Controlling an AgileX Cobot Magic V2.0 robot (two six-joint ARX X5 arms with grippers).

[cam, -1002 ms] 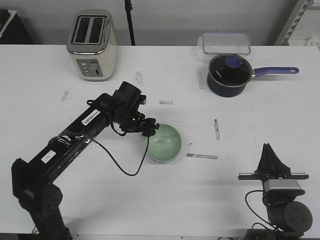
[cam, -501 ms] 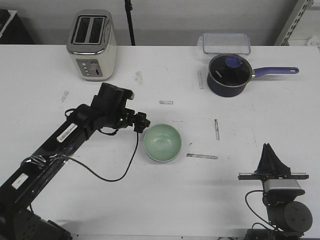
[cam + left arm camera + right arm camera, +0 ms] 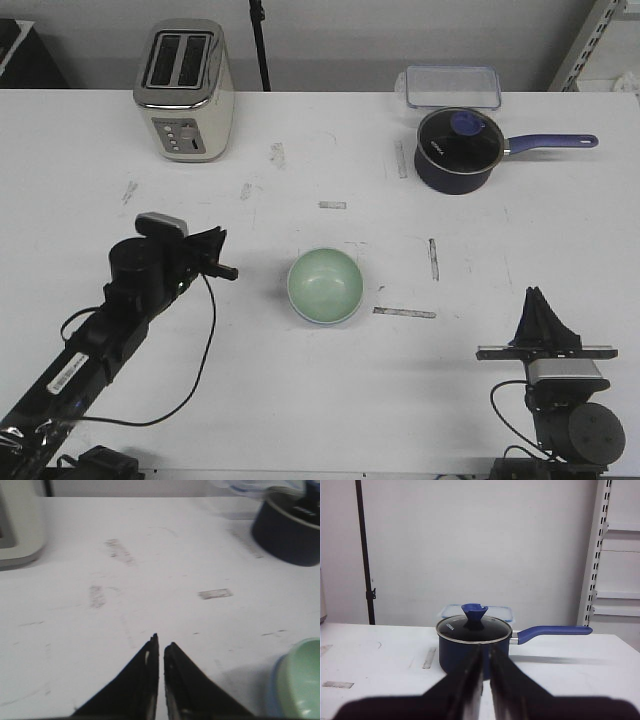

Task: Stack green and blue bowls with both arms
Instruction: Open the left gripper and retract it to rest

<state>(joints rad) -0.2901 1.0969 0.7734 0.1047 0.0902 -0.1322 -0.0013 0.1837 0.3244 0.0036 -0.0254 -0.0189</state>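
Green bowl [image 3: 325, 285] nested inside blue bowl [image 3: 274, 680], mid-table, stack apparently complete. Left gripper [image 3: 222, 262] clenched, empty, well apart from stack, presumably clear of it. Right gripper [image 3: 541, 303] clenched, empty, parked near table edge.

L gripper [image 3: 161, 647] w/ tips nearly touching, nothing between, over white table [image 3: 150, 555]. Green bowl [image 3: 299, 680] at frame edge, blue rim visible just under it. Toaster [image 3: 20, 525] & dark saucepan [image 3: 287, 532] far back.

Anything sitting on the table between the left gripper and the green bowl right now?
No. Front view shows bare white table between the left gripper and the green bowl; only the arm's cable droops nearby.
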